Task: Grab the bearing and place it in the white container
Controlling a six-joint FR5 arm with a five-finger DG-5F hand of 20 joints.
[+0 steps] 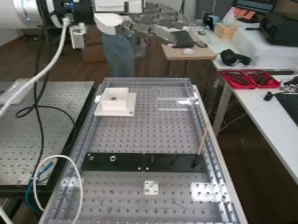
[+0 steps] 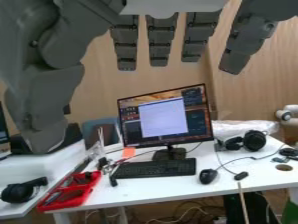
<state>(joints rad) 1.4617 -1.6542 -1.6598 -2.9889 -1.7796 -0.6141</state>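
Though hard to confirm, looks nearly finished: in the high view, can make out a small dark round shape, probably the round metal bearing [image 1: 115, 91], inside the square white, plastic-looking container [image 1: 115, 104] on the perforated metal desk [image 1: 126, 137]. Can find the dark grey, jointed robot hand [image 1: 143, 27] raised well apart from both. In the wrist view, hangs open, fingers straight, gripping nothing. Likely needs only a check of the placement.

bench top [image 1: 123, 135]: shiny metal | white container [image 1: 114, 105]: matt, smooth | wall [image 2: 243, 100]: smooth wood
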